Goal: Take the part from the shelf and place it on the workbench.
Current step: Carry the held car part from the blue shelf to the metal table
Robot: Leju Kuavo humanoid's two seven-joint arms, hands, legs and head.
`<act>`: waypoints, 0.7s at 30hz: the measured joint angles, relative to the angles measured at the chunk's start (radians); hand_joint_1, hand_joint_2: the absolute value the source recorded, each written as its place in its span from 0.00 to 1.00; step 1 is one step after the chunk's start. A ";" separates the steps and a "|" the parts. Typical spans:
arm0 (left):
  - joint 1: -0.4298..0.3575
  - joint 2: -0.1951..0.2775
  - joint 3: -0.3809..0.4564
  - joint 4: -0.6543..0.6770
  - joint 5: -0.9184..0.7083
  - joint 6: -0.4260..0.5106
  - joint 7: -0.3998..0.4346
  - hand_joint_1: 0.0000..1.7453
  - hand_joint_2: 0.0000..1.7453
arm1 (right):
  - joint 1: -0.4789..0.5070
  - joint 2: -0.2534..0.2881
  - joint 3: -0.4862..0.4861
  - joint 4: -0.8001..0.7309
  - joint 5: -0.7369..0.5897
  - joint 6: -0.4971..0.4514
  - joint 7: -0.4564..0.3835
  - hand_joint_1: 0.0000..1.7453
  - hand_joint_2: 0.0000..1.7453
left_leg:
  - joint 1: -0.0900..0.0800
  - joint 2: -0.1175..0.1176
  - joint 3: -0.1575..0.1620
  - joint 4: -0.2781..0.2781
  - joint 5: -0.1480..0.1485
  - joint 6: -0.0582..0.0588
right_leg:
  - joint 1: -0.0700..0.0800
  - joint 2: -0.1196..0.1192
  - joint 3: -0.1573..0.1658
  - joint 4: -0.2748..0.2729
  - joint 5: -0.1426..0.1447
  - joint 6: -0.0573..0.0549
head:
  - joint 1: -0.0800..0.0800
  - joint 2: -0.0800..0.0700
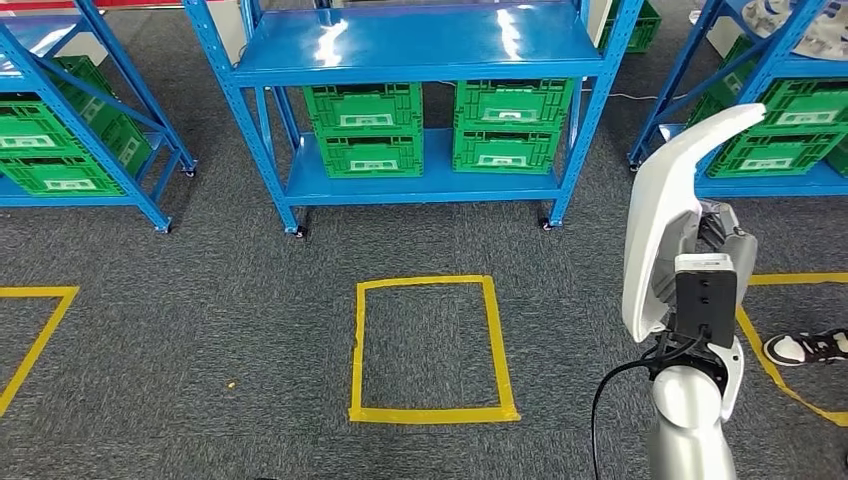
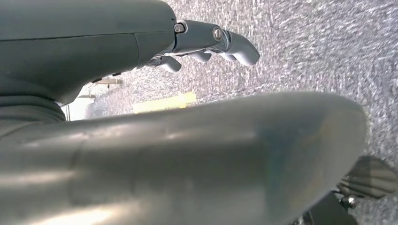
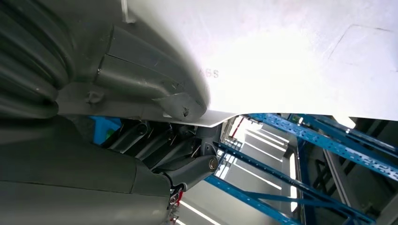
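Grey carpet floor (image 1: 250,300) w/ yellow tape rectangle (image 1: 430,345) near-centre, more tape outlines at left (image 1: 35,335) and right (image 1: 775,330) edges. Far: blue wheeled shelf (image 1: 420,45), 4 green crates (image 1: 440,125) on its bottom level; similar shelves w/ crates far left (image 1: 60,130) and far right (image 1: 770,110).

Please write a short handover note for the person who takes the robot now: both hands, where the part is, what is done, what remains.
Right hand: holds the white part, raised upright in front of the body.
Left hand: holds nothing, fingers apart, over the grey carpet.
Done: the part is off the shelf and in hand.
Left: carry it to the workbench and set it down. The blue shelf with green crates stands ahead.
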 joint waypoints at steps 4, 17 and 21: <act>0.000 0.000 0.000 0.000 -0.002 -0.002 -0.002 0.00 0.00 | 0.000 0.006 -0.001 0.000 0.008 0.007 0.001 1.00 1.00 | 0.006 -0.004 -0.048 0.152 -0.141 -0.023 | -0.003 -0.004 -0.036 -0.002 0.037 -0.020 | -0.004 0.000; -0.017 -0.001 0.003 -0.004 0.012 -0.002 0.003 0.00 0.00 | -0.030 0.027 -0.012 -0.018 0.046 0.056 0.031 1.00 1.00 | -0.003 -0.004 0.139 -0.061 -0.077 0.037 | 0.000 -0.003 -0.144 0.019 0.099 0.024 | -0.006 0.000; -0.019 -0.010 0.010 -0.004 0.023 0.000 0.003 0.00 0.00 | -0.050 0.029 -0.017 -0.019 0.071 0.079 0.050 1.00 1.00 | 0.000 0.000 0.069 -0.053 -0.021 0.046 | -0.003 0.000 -0.197 0.254 -0.067 0.039 | -0.002 0.000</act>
